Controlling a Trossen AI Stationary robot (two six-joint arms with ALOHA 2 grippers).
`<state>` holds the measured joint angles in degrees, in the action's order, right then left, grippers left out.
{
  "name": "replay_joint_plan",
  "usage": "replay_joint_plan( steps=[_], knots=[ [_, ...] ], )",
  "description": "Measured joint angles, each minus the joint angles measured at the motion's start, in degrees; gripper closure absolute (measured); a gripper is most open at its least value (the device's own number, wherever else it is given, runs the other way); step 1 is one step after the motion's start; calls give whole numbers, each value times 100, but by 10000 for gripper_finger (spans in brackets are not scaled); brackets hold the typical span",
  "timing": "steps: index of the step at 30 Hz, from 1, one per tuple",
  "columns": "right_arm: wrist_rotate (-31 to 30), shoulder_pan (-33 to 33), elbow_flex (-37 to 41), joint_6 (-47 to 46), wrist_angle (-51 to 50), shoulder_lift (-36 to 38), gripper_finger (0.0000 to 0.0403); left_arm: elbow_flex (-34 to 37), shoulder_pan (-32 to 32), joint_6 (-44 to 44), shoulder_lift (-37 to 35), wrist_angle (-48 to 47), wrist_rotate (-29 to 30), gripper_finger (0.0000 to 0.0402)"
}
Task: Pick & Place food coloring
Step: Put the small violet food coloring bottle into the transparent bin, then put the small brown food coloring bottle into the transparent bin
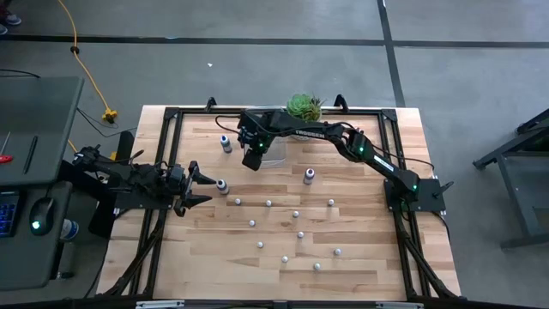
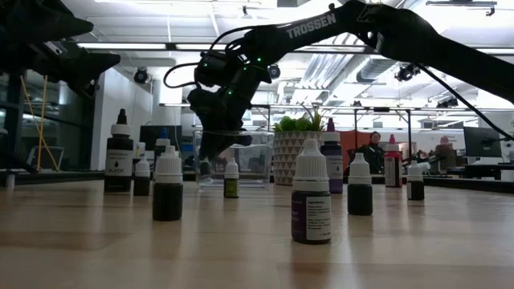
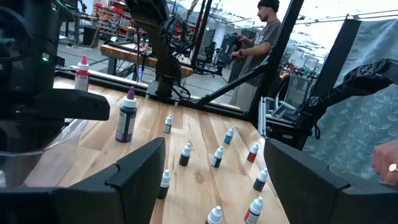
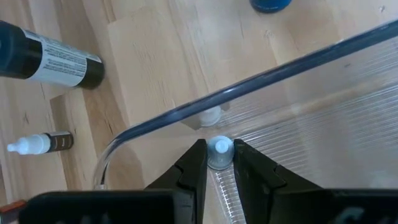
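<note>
Right end effector [image 4: 219, 163] grips bottle [image 4: 219, 151] over bin [image 4: 323, 93].

I am finding 1 blue bottle [image 4: 271, 4] being cut off by the right wrist view's edge. The clear bin [image 1: 273, 154] is being largely hidden under the right arm overhead. I am failing to read labels on the scattered dropper bottles [image 1: 296, 214].
</note>
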<state>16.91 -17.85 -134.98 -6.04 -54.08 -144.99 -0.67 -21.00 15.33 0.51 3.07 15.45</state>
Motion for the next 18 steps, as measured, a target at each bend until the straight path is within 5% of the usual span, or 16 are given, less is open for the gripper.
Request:
replay_joint_plan(
  steps=[10, 18],
  knots=[
    [15, 0, 0, 2, -9, 0, 261, 0, -1, 0, -1, 0, 1, 130],
    [-42, 2, 1, 2, 47, 37, 252, 0, 0, 0, 0, 0, 1, 130]
  ],
)
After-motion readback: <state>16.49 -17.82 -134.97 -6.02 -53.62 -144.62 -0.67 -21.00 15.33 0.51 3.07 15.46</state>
